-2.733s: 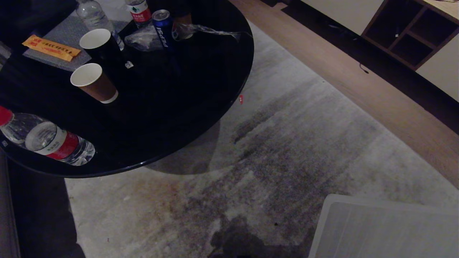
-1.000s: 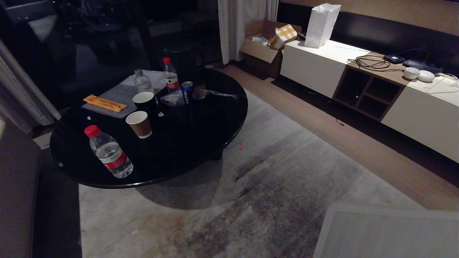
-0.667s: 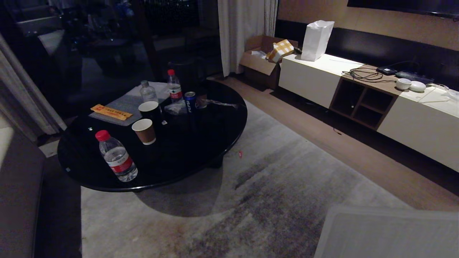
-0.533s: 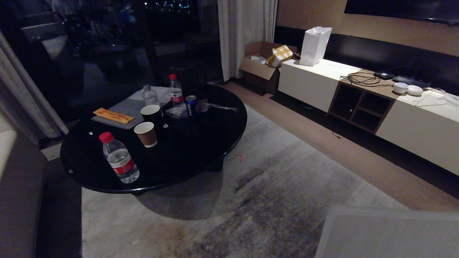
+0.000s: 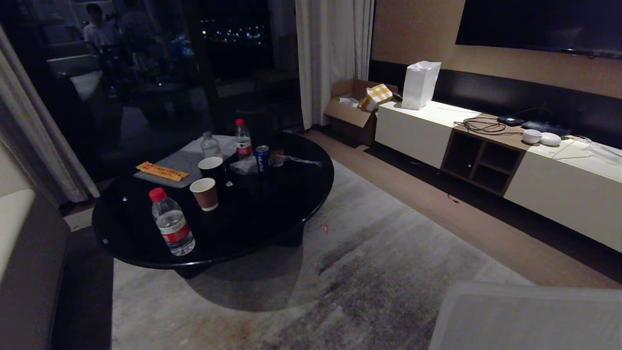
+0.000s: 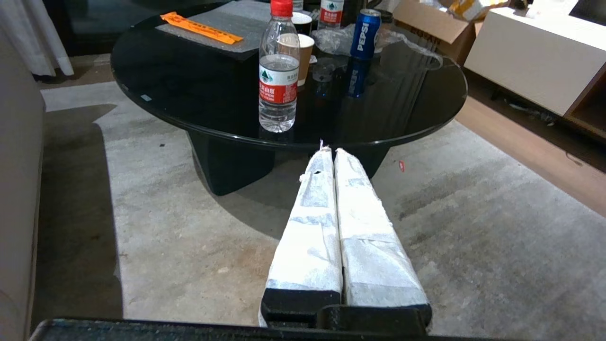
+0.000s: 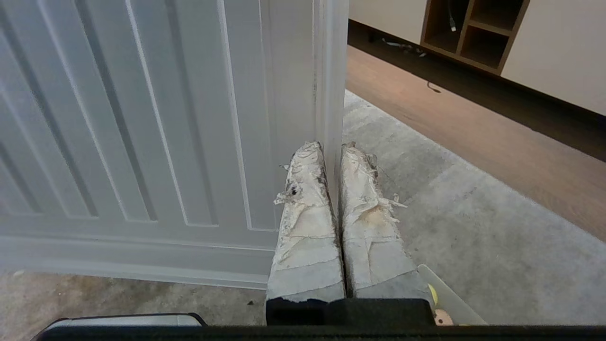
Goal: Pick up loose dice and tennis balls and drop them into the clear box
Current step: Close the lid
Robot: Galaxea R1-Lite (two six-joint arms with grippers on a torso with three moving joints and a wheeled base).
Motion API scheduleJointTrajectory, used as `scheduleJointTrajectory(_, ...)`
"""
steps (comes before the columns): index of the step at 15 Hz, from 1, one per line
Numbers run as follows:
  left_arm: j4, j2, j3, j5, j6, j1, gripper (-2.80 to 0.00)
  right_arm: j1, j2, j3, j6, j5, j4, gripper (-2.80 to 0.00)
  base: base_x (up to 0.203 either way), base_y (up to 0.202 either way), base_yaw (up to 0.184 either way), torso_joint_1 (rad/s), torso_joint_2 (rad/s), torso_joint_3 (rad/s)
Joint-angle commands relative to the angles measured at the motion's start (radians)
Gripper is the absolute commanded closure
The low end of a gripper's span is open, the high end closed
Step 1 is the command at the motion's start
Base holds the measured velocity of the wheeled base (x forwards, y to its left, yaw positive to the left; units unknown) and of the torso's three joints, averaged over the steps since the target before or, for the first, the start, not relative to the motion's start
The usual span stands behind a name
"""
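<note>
The left gripper [image 6: 330,152] hangs low over the rug [image 6: 165,246], its taped jaws clenched together with nothing between them. The right gripper [image 7: 331,148] has its jaws closed on the edge of a ribbed clear lid [image 7: 156,118]. Under that gripper a corner of the clear box [image 7: 445,298] shows, with a bit of yellow and a bit of beige inside, too little to say what they are. No dice or tennis balls can be made out elsewhere.

In the head view the lid [image 5: 525,316] fills the near right corner, held above the grey rug. Farther off to the left stands a round black table [image 5: 272,209]. On it, nearest, is a water bottle [image 5: 171,223] with a red cap, then a brown paper cup [image 5: 204,193] and a black cup [image 5: 212,168], a blue can [image 5: 262,158], two more bottles and an orange packet [image 5: 162,171]. A small red scrap [image 5: 325,227] lies on the rug right of the table. Far right runs a low white cabinet [image 5: 549,184] with a white paper bag [image 5: 420,85] on top, and a cardboard box [image 5: 352,107] beside its far end.
</note>
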Motion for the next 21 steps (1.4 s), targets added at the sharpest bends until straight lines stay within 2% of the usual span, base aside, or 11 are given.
scheduleJointTrajectory(1,0.0,0.001,0.002,0.001,0.001,0.0,0.0,-0.001,0.0,0.0,0.0,-0.001,-0.001,0.0,0.0,0.0,0.0,0.0,0.01,0.029)
scheduleJointTrajectory(4,0.0,0.0,0.002,0.001,0.001,0.0,0.0,-0.001,0.001,0.0,0.0,-0.001,-0.001,0.0,0.0,-0.001,0.027,0.001,0.0,0.003)
scheduleJointTrajectory(16,0.0,0.001,0.002,0.002,-0.001,0.0,0.0,0.0,0.0,0.0,0.001,-0.001,-0.001,0.0,0.0,-0.008,0.155,0.002,0.0,0.003)
scheduleJointTrajectory(21,-0.001,0.001,0.002,0.002,-0.008,0.0,0.0,-0.002,0.0,0.0,0.001,-0.001,-0.001,0.0,0.0,0.0,0.013,0.0,0.0,0.001)
